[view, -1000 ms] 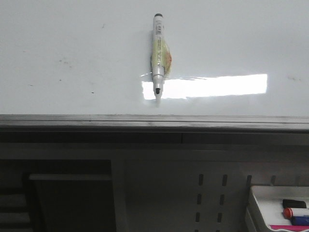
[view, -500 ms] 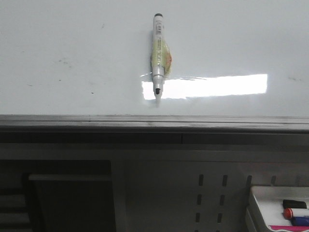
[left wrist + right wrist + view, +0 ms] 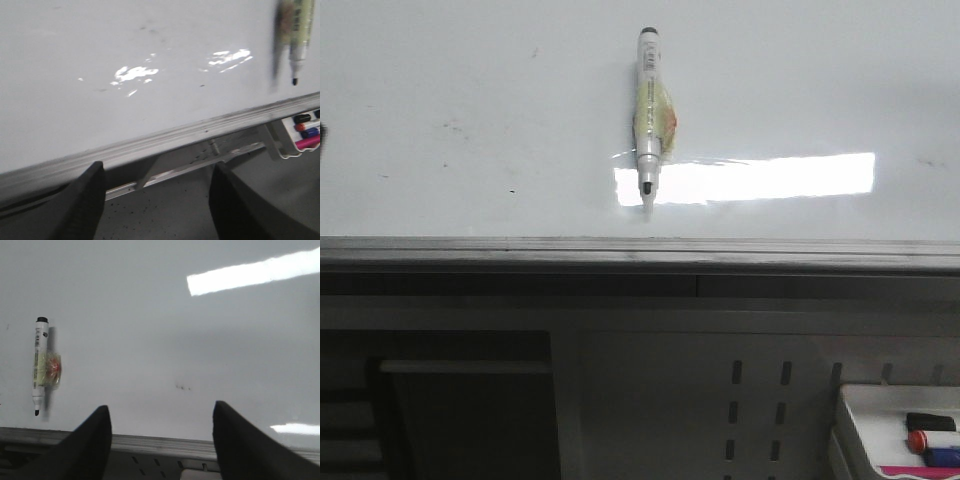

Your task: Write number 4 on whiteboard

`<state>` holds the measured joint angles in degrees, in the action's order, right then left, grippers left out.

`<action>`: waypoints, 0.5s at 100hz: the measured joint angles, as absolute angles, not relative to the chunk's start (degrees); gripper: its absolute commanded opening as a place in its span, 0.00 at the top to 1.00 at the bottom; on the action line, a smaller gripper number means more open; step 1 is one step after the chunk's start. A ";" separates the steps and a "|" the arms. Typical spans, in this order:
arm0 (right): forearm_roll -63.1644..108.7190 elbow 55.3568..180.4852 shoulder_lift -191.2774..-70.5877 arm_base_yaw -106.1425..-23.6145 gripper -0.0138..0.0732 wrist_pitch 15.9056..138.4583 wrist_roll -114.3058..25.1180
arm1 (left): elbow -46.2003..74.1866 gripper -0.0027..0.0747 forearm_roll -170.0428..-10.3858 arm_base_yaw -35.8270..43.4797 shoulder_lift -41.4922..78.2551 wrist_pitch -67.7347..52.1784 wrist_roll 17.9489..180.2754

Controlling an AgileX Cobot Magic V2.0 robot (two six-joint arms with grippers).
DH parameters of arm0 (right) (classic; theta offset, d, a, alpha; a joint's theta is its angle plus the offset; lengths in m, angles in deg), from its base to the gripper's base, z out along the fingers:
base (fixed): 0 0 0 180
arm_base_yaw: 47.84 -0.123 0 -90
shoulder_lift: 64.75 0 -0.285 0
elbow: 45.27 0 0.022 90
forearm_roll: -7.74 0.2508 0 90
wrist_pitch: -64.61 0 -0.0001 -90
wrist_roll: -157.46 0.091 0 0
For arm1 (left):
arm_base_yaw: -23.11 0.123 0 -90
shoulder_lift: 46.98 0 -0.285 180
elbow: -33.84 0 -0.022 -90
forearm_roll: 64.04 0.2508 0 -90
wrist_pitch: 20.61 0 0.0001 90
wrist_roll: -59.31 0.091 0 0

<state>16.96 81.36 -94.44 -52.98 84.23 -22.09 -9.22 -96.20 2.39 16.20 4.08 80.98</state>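
Note:
The whiteboard [image 3: 800, 90] fills the upper front view, glossy white with faint dark specks. The number 4 is out of view in every frame. A white marker [image 3: 648, 110] with a yellowish band clings upright to the board, tip down; it also shows in the wrist views as the marker [image 3: 300, 35] and the marker [image 3: 41, 365]. My left gripper [image 3: 158, 167] is open and empty, below the board's edge rail [image 3: 165, 142] and well to the marker's left. My right gripper [image 3: 161, 409] is open and empty, in front of the whiteboard [image 3: 200, 340], to the marker's right.
A grey metal rail [image 3: 640, 250] runs along the board's lower edge, above a dark perforated frame [image 3: 760, 400]. A small white tray [image 3: 910, 430] with black, red and blue markers sits at the lower right. A light reflection [image 3: 750, 178] glares on the board.
A thin dark sliver has appeared at the left edge of the front view. The marker and board have not moved.

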 measured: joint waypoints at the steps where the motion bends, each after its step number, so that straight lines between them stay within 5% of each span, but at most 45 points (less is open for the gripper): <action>1: 16.96 81.36 -94.45 -52.98 0.38 84.32 -22.09 | -8.96 0.45 -96.33 1.98 16.66 3.89 81.24; 27: 16.92 81.48 -94.69 -52.98 0.38 84.32 -22.09 | -0.55 0.46 -99.01 -11.74 31.01 -5.15 82.25; 50: 16.83 81.48 -94.69 -52.98 0.38 84.32 -22.54 | 6.54 0.47 -104.60 -14.50 40.99 -7.99 82.27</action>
